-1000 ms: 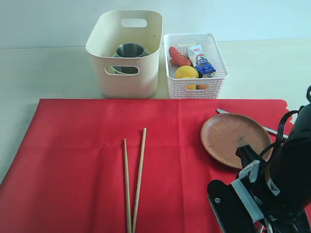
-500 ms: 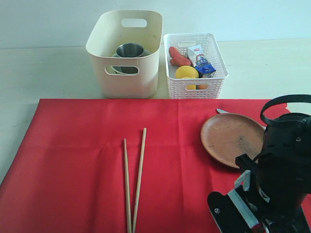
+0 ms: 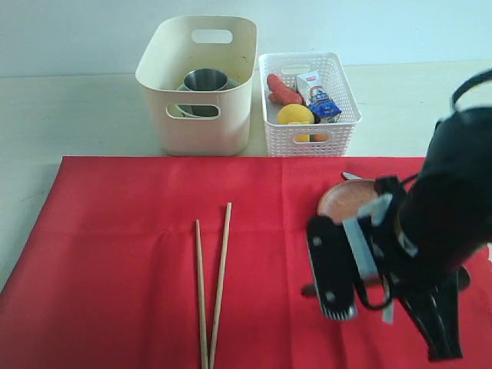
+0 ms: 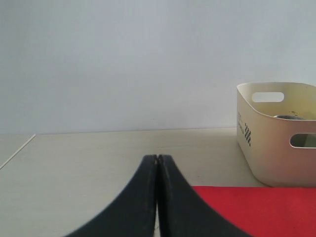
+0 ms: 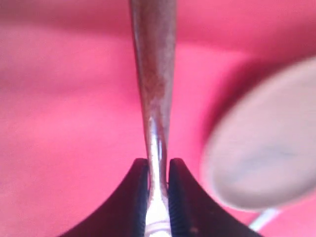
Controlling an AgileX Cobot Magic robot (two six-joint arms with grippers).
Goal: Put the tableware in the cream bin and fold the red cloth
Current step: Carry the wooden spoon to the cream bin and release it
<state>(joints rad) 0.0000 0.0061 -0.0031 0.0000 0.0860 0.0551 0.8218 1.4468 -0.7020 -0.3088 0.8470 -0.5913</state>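
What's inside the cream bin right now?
A steel cup stands upright inside the cream bin, seemingly within a pale bowl whose rim just shows. The bin's front wall hides its floor, so anything lying lower cannot be seen.

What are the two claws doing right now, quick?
Left claw: closed, holding nothing.
Right claw: closed on the thin brown handle of the spoon.
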